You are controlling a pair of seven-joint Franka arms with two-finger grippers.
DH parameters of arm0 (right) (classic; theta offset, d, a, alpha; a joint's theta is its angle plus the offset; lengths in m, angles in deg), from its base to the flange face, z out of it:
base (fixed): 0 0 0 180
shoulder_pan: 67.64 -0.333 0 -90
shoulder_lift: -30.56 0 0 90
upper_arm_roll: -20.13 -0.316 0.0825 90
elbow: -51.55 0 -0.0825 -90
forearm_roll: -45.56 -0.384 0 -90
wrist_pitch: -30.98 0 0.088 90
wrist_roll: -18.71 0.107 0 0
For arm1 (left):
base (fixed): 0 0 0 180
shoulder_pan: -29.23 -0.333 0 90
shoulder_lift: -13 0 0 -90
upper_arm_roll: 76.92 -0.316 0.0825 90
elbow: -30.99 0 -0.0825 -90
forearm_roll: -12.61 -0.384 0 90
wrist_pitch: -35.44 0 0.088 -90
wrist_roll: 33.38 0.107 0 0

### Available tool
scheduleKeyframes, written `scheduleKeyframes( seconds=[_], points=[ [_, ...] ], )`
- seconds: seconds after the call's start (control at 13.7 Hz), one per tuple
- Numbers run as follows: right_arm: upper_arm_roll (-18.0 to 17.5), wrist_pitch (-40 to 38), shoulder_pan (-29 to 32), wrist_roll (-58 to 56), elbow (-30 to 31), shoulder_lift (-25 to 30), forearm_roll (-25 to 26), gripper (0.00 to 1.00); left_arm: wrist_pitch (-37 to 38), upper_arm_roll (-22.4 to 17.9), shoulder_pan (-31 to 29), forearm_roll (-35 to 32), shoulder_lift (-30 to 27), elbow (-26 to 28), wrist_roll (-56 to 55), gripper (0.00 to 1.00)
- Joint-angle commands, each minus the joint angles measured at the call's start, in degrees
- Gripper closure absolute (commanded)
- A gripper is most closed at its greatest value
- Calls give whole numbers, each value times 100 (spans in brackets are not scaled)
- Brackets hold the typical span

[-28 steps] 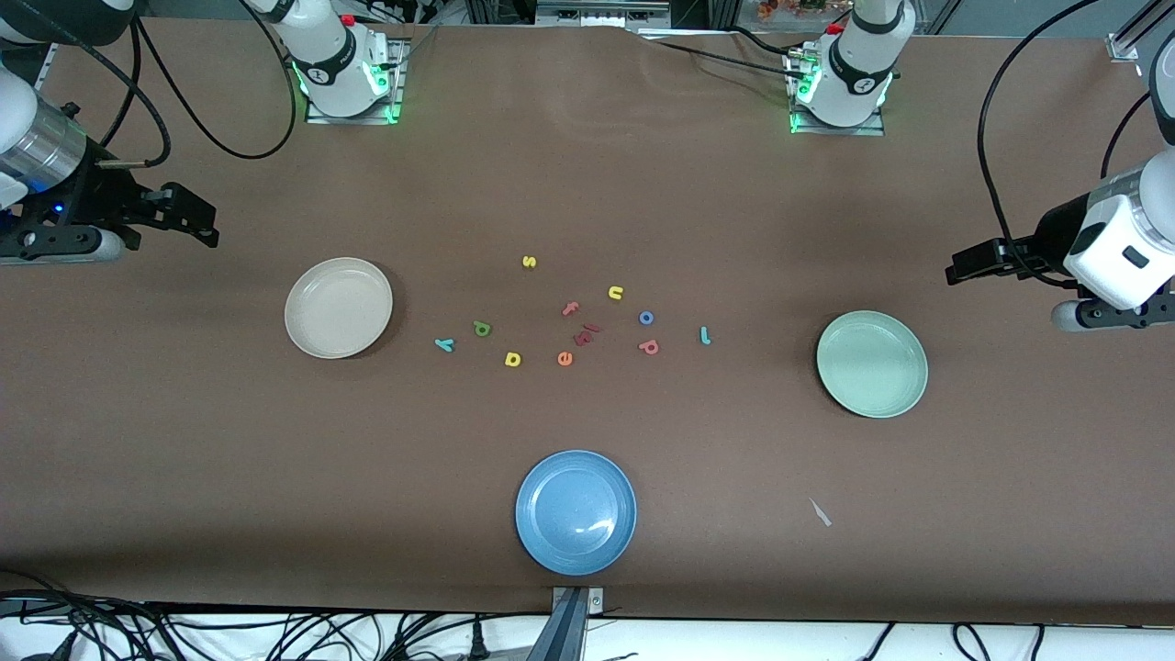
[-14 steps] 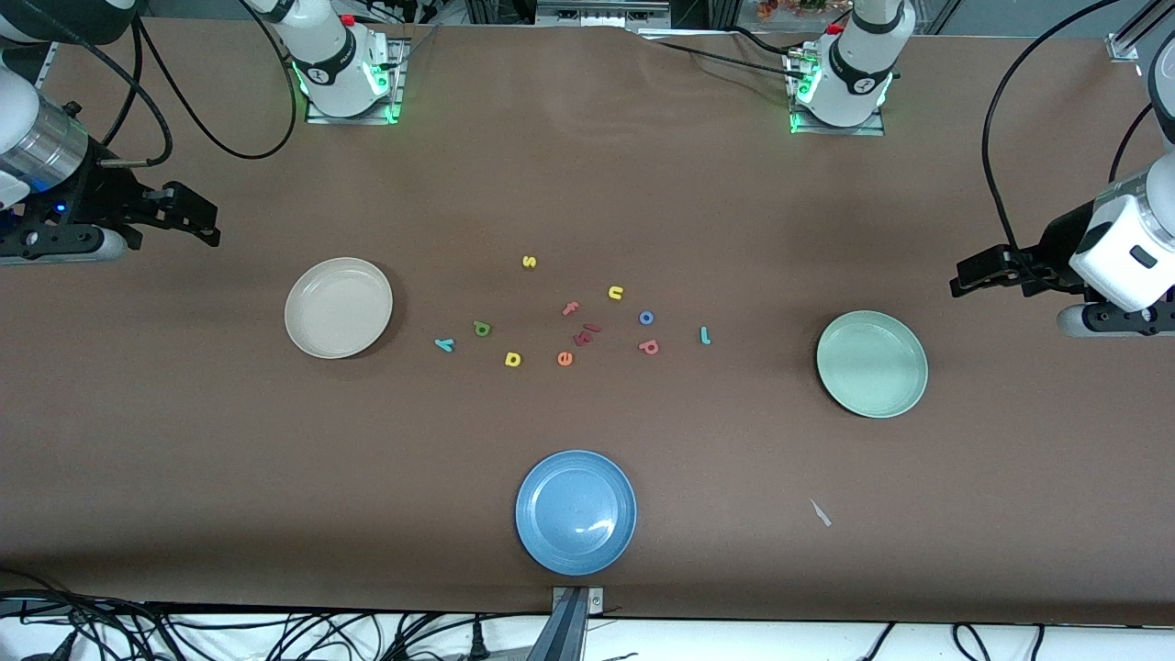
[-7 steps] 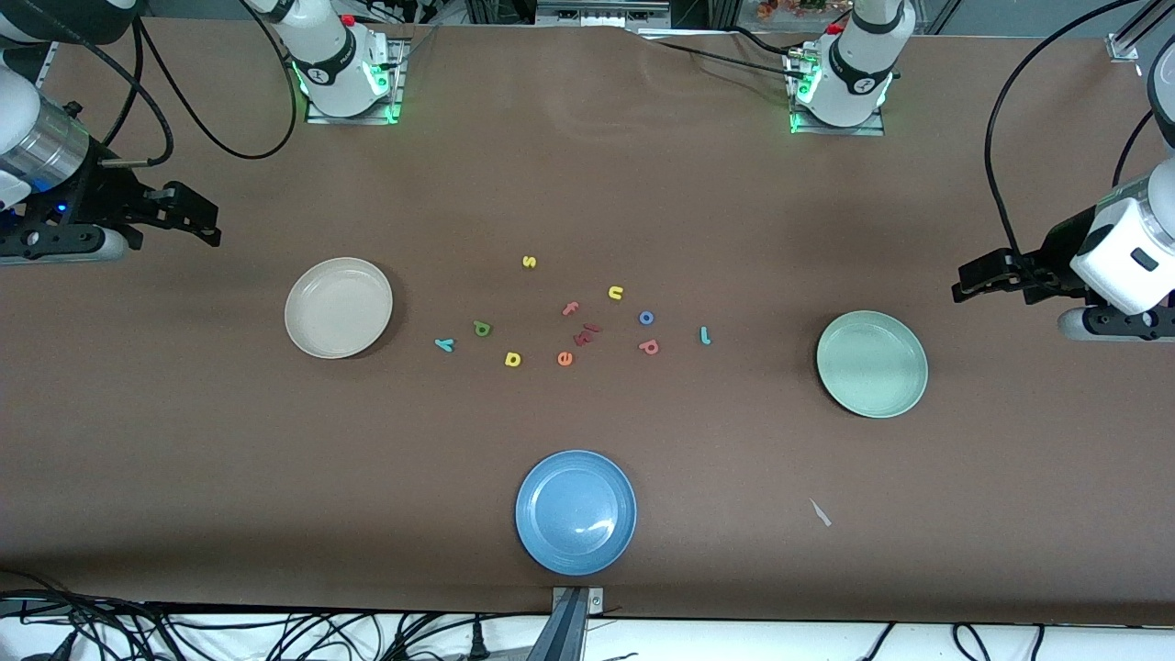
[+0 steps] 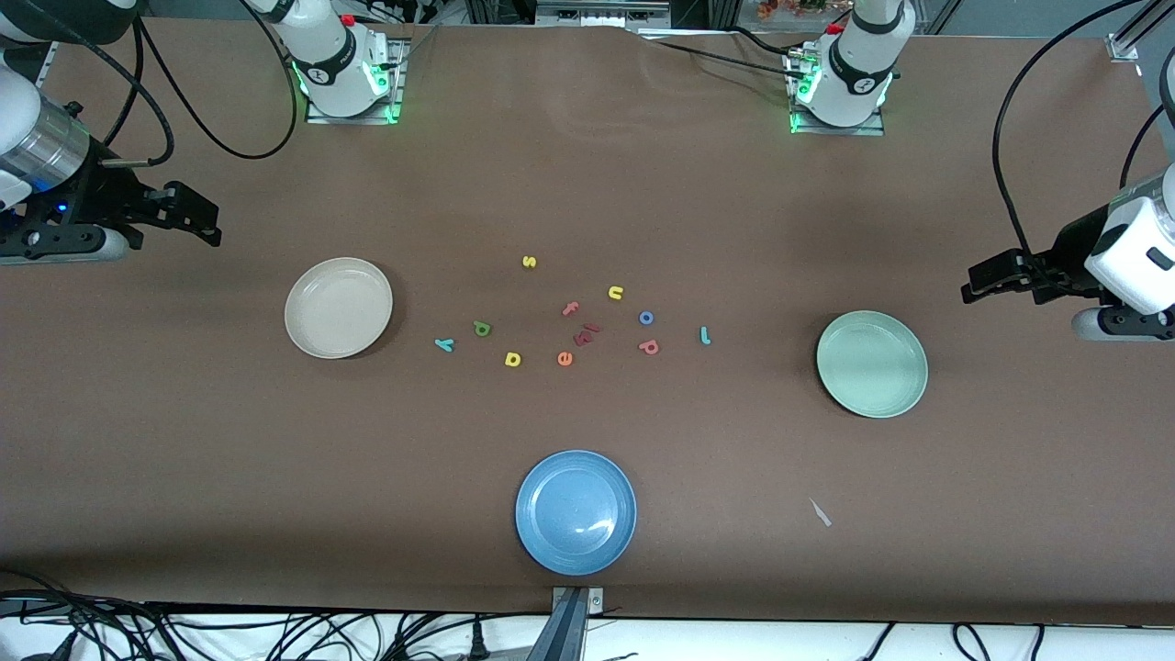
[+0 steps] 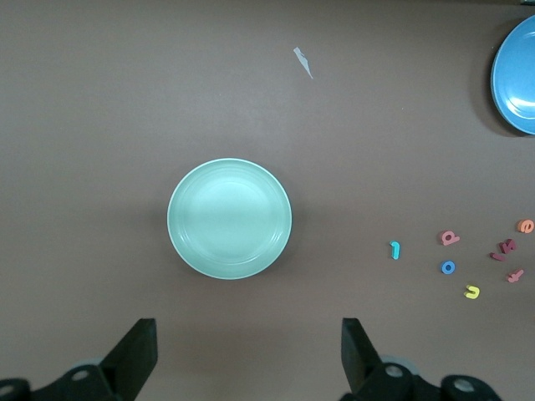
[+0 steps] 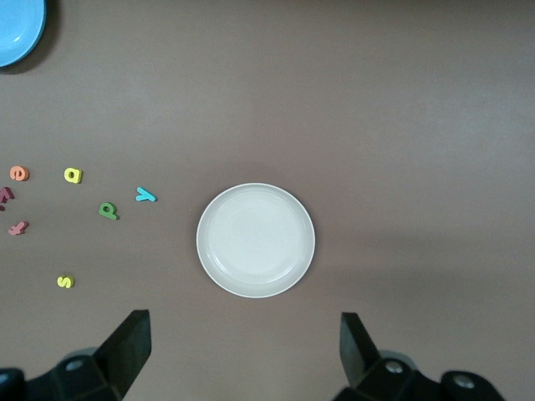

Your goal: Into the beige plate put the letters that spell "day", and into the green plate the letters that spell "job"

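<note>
About a dozen tiny letters lie mid-bench between two plain plates, among them yellow d (image 4: 512, 359), green a (image 4: 482, 328), teal y (image 4: 444, 344) nearer the beige plate (image 4: 339, 307); teal j (image 4: 705, 335), blue o (image 4: 646, 318), pinkish b (image 4: 649, 346) nearer the green plate (image 4: 872, 364). Left tool (image 4: 979, 283) and right tool (image 4: 204, 225) hang open, empty, at the bench's ends.

Lit evenly from overhead, casting soft shadows beside the beige plate (image 4: 338, 308) and green plate (image 4: 872, 364), glinting off the blue plate (image 4: 576, 512) (sharp throughout), dimming toward the table (image 4: 184, 441) edges.
</note>
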Motion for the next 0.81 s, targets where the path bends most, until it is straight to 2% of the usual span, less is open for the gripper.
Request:
scheduleKeyframes(
  seconds=[0.0, 0.22, 0.73],
  points=[
    [15, -127, -9, -68, -124, -12, -24, 0, 107, -7, -25, -110, -42, -61, 105, 6],
    [6, -127, -9, -60, -124, -12, -24, 0, 107, 11, -17, -110, -42, -70, 114, 2],
    [6, -127, -9, -60, -124, -12, -24, 0, 99, 11, -17, -110, -42, -70, 114, 2]
  ],
)
